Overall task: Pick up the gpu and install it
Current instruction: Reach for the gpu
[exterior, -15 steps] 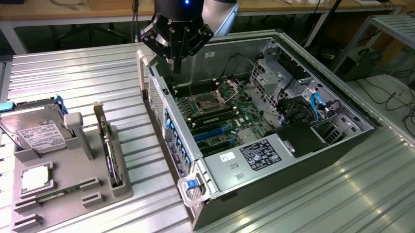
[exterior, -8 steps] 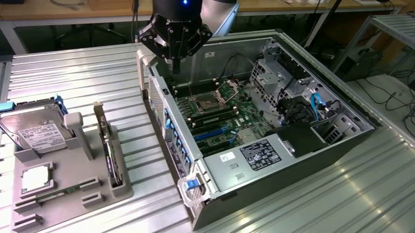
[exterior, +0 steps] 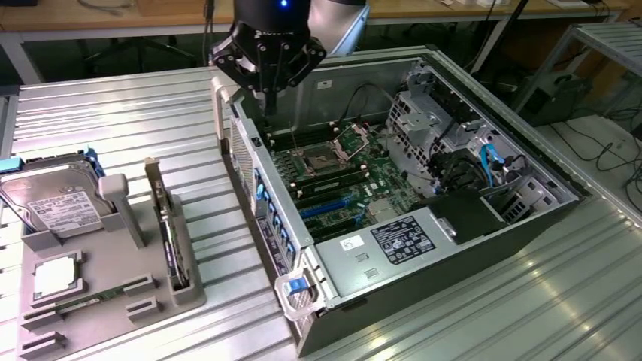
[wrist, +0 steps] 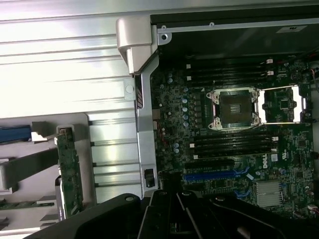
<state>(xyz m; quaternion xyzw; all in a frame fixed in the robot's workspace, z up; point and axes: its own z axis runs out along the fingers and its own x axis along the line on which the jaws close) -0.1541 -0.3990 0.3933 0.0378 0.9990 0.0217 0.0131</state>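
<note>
The gpu (exterior: 168, 239) is a thin green card with a silver bracket, standing on edge in a slot of the grey holder (exterior: 120, 301) at the exterior view's left. The wrist view shows the gpu (wrist: 70, 174) beside the case wall. My gripper (exterior: 269, 104) hangs over the far left corner of the open computer case (exterior: 471, 248), above the motherboard (exterior: 341, 188), well away from the gpu. Its dark fingers are shut with nothing between them. In the wrist view the gripper (wrist: 172, 206) is beside the blue expansion slots (wrist: 214, 175).
On the holder also lie a silver hard drive (exterior: 56, 199), a square processor (exterior: 56, 274) and a narrow memory stick (exterior: 90, 302). The case's raised side walls and drive cage (exterior: 431, 113) ring the motherboard. Everything stands on a ribbed metal table (exterior: 131, 120).
</note>
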